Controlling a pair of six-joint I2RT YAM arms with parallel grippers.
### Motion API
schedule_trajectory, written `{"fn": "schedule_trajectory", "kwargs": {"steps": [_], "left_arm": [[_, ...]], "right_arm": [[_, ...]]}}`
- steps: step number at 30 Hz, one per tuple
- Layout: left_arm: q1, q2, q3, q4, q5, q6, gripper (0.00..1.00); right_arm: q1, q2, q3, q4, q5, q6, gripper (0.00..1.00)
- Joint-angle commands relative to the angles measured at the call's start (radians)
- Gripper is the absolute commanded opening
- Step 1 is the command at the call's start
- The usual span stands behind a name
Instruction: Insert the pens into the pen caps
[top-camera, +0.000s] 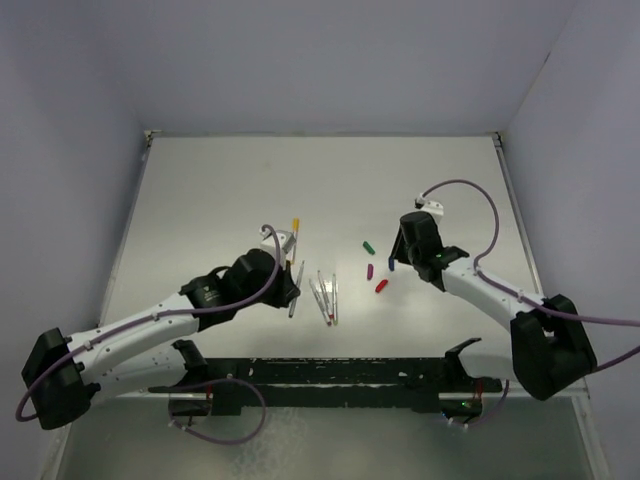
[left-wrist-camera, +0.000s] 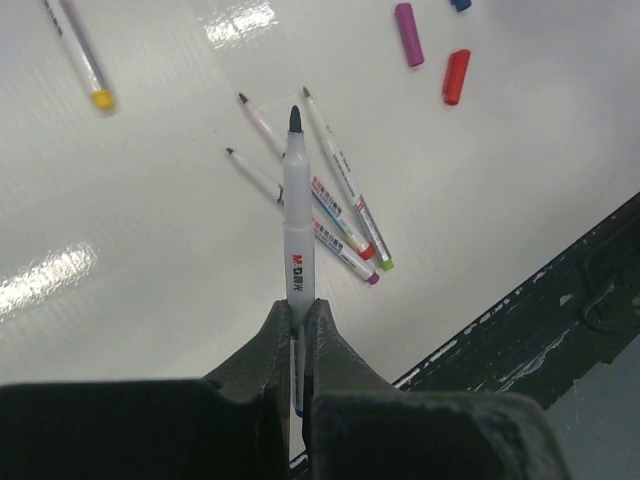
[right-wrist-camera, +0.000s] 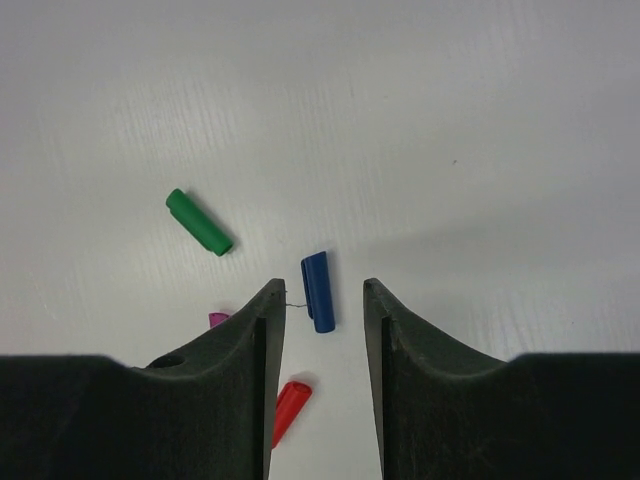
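- Left gripper (left-wrist-camera: 298, 312): clenched on the held pen (left-wrist-camera: 298, 200), gripping near its back end. The barrel sticks straight out past the fingertips, and its dark tip is bare and clear of the table (top-camera: 220, 180).
- Right gripper (right-wrist-camera: 320, 300): jaws apart and still above the blue cap (right-wrist-camera: 318, 292), which lies beyond the fingertips. A sliver of gap shows on both sides, so nothing is grasped yet.
- Key relation: the blue cap's long axis runs roughly parallel to the finger faces, so closing would pinch it across its width. I cannot tell which end is the open one.
- The right arm is much nearer the caps. The held pen sits well to the left of them.
- Other caps lie loose near the right gripper: green cap (right-wrist-camera: 198, 222), red cap (right-wrist-camera: 290, 405), and purple cap (right-wrist-camera: 218, 319), which is mostly hidden behind a finger.
- The loose pens (left-wrist-camera: 330, 205), three of them, lie side by side in a narrow fan on the table between the arms.
- The yellow-ended pen (left-wrist-camera: 80, 55) lies apart from them. It looks capped.
- Judgement: the next step is to grip the blue cap, then bring it to the pen tip along a shared axis.
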Motion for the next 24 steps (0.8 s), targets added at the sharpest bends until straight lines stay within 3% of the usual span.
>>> {"fn": "schedule_trajectory", "kwargs": {"steps": [1,8,24], "left_arm": [[-0.004,0.03,-0.015,0.265,0.062,0.063,0.0],[-0.015,0.157,-0.023,0.471,0.135,0.131,0.0],[-0.016,0.17,-0.075,0.573,0.181,0.103,0.0]], "right_arm": [[-0.007,0.064,0.059,0.004,-0.042,-0.009,0.39],[-0.007,0.123,0.064,0.005,-0.072,-0.015,0.36],[-0.007,0.235,0.107,0.029,-0.065,-0.031,0.35]]}}
